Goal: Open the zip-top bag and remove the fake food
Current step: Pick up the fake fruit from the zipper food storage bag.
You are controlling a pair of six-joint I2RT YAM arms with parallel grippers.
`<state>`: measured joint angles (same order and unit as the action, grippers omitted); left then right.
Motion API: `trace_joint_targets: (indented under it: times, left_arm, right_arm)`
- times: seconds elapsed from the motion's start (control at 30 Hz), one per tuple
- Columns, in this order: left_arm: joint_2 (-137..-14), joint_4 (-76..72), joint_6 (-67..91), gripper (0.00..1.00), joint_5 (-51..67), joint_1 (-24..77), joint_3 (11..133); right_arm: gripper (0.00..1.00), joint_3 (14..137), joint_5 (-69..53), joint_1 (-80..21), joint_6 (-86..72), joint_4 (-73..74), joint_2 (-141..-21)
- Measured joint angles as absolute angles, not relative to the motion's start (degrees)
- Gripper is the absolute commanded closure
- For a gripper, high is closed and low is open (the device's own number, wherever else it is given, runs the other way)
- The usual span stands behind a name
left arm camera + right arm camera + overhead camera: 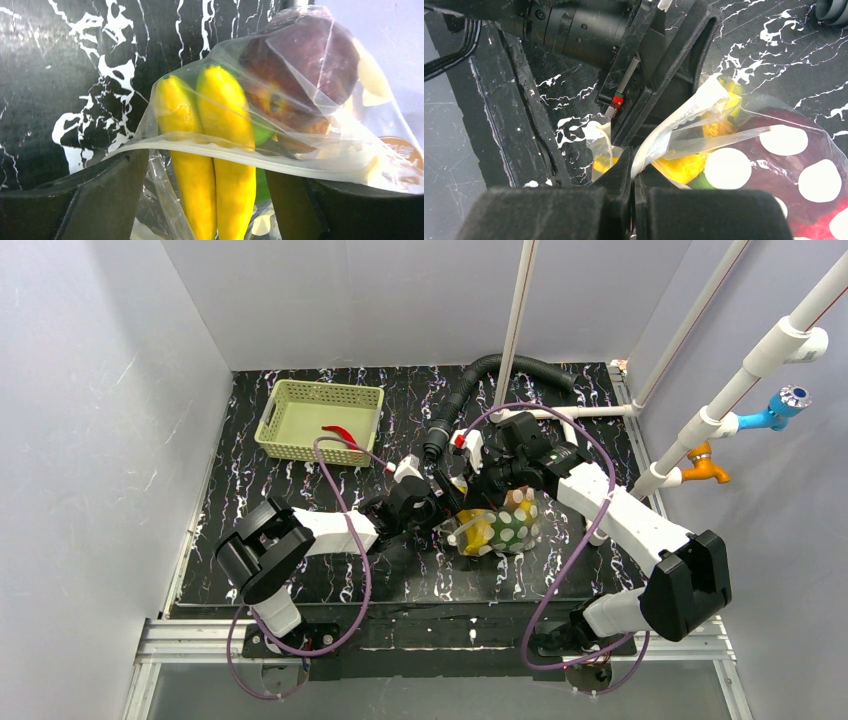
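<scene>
1. The bag [500, 525] lies on the desk [420, 585] between the two arms, with the fake food [480, 532] inside it.
2. The right gripper [633, 172] is pinched tight on the bag's zip edge.
3. The left gripper [205, 167] stands wide, with the bananas [227, 120] and the bag's rim between its fingers.

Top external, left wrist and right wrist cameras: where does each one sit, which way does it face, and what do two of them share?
Top external: above and behind the bases, looking down at the table; left arm and right arm show.
Left wrist: faces the zip-top bag and its banana; open left gripper frames the bottom.
Right wrist: looks down at the bag; right gripper pinches its zip strip.
Shared: both wrist views see the bag; the right wrist view also shows the left gripper.
</scene>
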<state>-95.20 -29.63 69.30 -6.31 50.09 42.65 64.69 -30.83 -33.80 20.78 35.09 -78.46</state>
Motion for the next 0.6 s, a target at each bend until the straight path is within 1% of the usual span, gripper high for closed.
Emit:
trace_joint_targets:
  times: [0.1, 0.2, 0.4, 0.5, 0.6]
  left_arm:
    - [-95.2, -32.3, 66.4, 0.18, -5.7, 49.8, 42.0]
    - [-95.2, -33.7, 64.7, 0.19, -5.4, 49.6, 41.8]
    - [-95.2, -34.6, 64.1, 0.21, -4.9, 49.6, 41.7]
    - [-95.2, -34.6, 63.9, 0.21, -4.4, 49.6, 41.7]
    - [-95.3, -34.7, 63.5, 0.21, -3.9, 49.5, 41.7]
  right_arm:
    - [0.98, 64.7, -31.1, -33.8, 20.8, 35.2, -78.5]
    - [0.86, 64.7, -31.1, -33.8, 20.9, 35.4, -78.5]
    - [0.56, 65.0, -31.6, -33.7, 22.5, 37.7, -78.2]
    - [0.46, 66.2, -33.1, -33.0, 24.1, 40.3, -77.6]
    - [0.39, 66.6, -35.2, -31.0, 25.8, 42.5, -75.2]
